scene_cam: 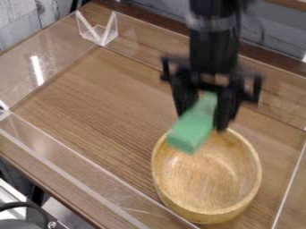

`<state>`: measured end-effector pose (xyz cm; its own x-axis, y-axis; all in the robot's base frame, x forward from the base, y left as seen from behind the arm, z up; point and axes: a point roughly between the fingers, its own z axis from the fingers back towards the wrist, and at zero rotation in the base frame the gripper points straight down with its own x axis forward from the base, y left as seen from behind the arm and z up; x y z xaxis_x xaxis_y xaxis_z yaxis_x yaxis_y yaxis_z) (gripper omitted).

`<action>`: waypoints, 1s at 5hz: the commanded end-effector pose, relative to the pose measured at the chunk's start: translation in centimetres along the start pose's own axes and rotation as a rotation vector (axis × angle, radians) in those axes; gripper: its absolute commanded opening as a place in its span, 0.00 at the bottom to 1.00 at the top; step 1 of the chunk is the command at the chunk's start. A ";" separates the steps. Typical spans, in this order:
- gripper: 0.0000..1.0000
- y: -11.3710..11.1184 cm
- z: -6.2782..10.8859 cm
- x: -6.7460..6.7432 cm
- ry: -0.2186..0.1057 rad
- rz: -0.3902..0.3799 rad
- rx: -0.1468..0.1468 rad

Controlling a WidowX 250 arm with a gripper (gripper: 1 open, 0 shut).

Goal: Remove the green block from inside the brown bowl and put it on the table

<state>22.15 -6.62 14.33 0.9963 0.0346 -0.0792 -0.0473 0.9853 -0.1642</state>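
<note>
Crossing the counter point(102, 100): I'd swing toward picture-left, then lower gently onto the wood.
Bowl point(160, 173): I'd keep its rim well below my path.
Tool point(203, 111): clenched on the block; I'd release only after contact.
Block point(191, 132): raised above the bowl's far side; I'd lay it flat.

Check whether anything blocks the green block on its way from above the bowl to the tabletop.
Only the brown bowl's thick rim lies beneath the route: the green block, in the gripper, hangs over the bowl's far-left side. Nothing visible stands between it and the table to the left.
</note>
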 end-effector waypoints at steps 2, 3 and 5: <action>0.00 7.4 5.4 0.3 -0.100 0.074 0.008; 0.00 8.8 4.0 -0.1 -0.114 0.064 0.015; 0.00 4.2 0.2 -0.6 -0.118 -0.003 0.025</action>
<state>21.03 -2.60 12.84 0.9992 0.0396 -0.0080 -0.0403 0.9894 -0.1392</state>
